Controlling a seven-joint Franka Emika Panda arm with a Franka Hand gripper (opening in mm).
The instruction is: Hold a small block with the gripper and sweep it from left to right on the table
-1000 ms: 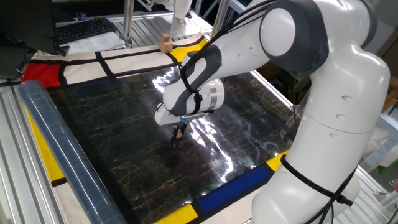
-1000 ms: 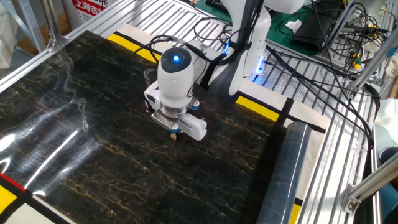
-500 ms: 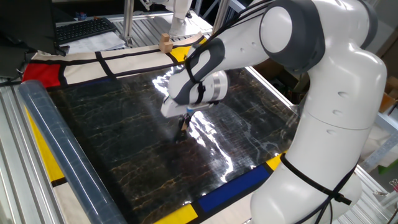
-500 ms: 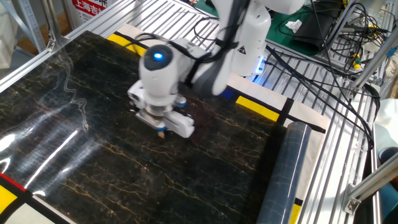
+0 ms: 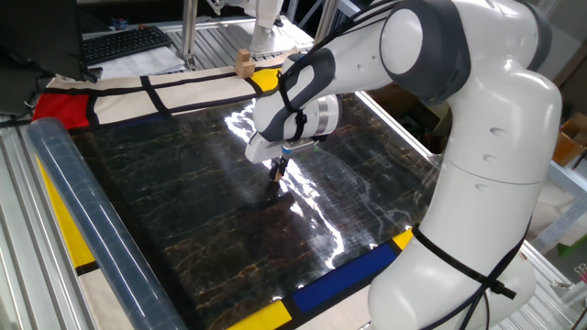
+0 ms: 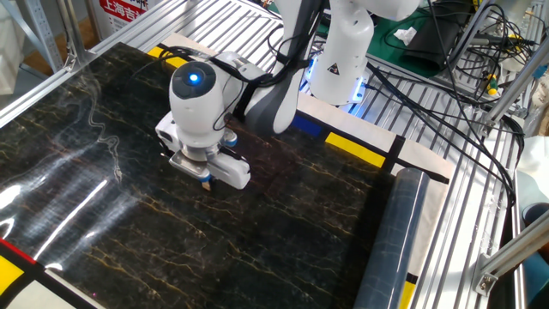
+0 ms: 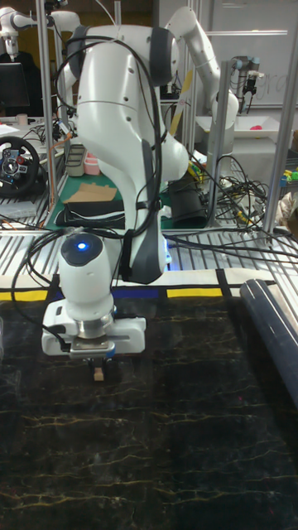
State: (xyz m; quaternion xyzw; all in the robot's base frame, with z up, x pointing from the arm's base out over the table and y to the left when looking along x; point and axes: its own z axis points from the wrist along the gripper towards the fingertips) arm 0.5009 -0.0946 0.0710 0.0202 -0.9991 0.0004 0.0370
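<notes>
Presently, in one fixed view, the gripper [image 5: 278, 168] points down over the middle of the counter [image 5: 165, 220], its tip at the surface; the block cannot be made out here. A larger wooden block [image 5: 243, 62] sits at the far edge. In the other fixed view, a tan speck, the block [image 6: 207, 181], shows between the fingers. In the tall view, the gripper [image 7: 98, 364] is clamped on the block [image 7: 98, 374], which touches the counter [image 7: 190, 431], well apart from the grey roll [image 7: 273, 327] at the right edge.
</notes>
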